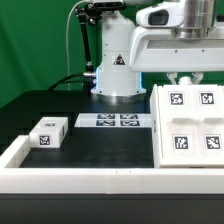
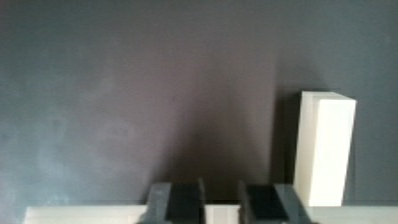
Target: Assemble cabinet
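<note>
The cabinet body (image 1: 190,125), a large white box with several square tags on its front, lies at the exterior view's right. My gripper (image 1: 186,80) stands at its back edge. In the wrist view my gripper (image 2: 222,205) has its dark fingers (image 2: 178,205) on either side of a white edge (image 2: 222,214), which fills the gap between them. A white upright wall (image 2: 326,150) rises beside the fingers. A small white tagged panel piece (image 1: 48,132) lies apart at the exterior view's left.
The marker board (image 1: 112,121) lies flat at the back middle of the black table (image 1: 100,150). A low white rim (image 1: 60,178) frames the table. The arm's white base (image 1: 115,60) stands behind the marker board.
</note>
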### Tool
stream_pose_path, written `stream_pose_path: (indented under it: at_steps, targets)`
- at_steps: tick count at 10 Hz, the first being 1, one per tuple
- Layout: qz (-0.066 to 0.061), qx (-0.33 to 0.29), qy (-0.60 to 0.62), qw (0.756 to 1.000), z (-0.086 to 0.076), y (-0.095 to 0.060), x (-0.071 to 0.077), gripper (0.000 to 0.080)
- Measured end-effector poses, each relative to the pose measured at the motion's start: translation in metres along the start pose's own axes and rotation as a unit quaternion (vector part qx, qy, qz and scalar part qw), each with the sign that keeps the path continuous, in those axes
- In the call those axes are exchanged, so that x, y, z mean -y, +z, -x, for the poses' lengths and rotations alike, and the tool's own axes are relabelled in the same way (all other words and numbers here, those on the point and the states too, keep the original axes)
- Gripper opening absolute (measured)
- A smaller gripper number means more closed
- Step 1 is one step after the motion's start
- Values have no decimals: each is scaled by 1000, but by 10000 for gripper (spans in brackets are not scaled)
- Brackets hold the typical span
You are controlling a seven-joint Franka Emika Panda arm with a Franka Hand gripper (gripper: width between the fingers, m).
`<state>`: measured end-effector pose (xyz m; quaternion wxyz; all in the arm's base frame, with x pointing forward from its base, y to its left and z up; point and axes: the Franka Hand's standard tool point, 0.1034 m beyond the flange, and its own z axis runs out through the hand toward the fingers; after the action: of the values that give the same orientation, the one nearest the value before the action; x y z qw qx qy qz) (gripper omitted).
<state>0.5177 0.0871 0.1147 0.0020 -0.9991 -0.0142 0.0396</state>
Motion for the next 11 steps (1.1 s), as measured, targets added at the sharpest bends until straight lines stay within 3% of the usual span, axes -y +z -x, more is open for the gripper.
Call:
stream_pose_path:
  at_steps: [2,7,11]
  targets:
    - [1,8,0,1000,-8,-11,1,65]
    - [1,10,-2,1000,-10,-10,1,33]
    - [3,22,-6,1000,-21,-28,-4,1]
